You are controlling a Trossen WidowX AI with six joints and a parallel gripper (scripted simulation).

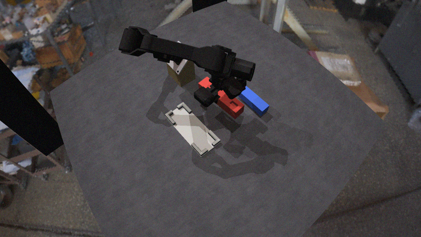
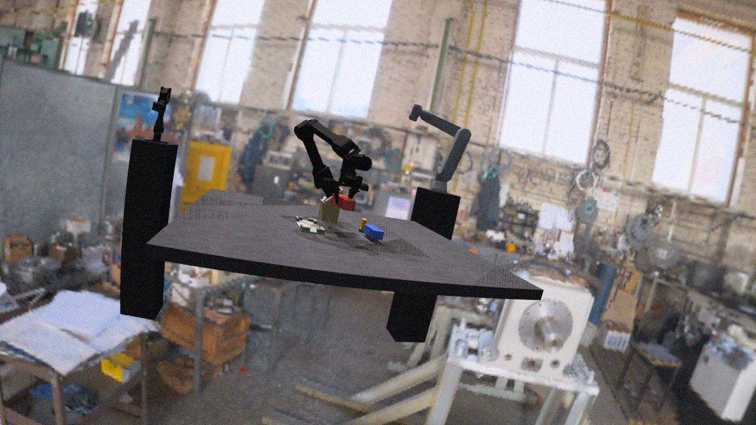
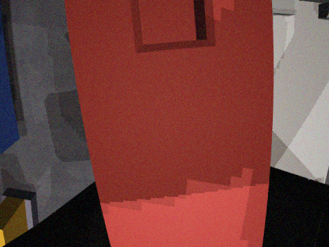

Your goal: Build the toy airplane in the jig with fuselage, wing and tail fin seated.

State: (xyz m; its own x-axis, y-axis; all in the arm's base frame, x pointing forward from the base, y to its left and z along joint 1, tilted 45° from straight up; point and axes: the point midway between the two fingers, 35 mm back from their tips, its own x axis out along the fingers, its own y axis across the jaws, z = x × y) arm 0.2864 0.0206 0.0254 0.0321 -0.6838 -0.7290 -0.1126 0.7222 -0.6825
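The red fuselage (image 1: 225,102) (image 2: 346,202) (image 3: 178,103) is held in the air, well above the table, roughly level. My gripper (image 1: 219,92) (image 2: 346,193) (image 3: 175,175) is shut on its sides; a rectangular socket shows on its top in the wrist view. The white cradle (image 1: 187,134) (image 2: 309,226) (image 3: 308,79) is empty, with raised corner walls, to one side of the fuselage. The blue wing (image 1: 255,101) (image 2: 372,231) (image 3: 7,103) lies on the table on the other side. The yellow tail fin (image 2: 363,224) (image 3: 15,213) stands near the wing and is hidden in the top view.
An olive block (image 1: 184,77) (image 2: 328,212) with a white, holed top piece stands behind the cradle, partly under my arm. In the exterior view, a small black arm (image 2: 158,120) and a grey arm (image 2: 454,150) stand on black pedestals beyond the table.
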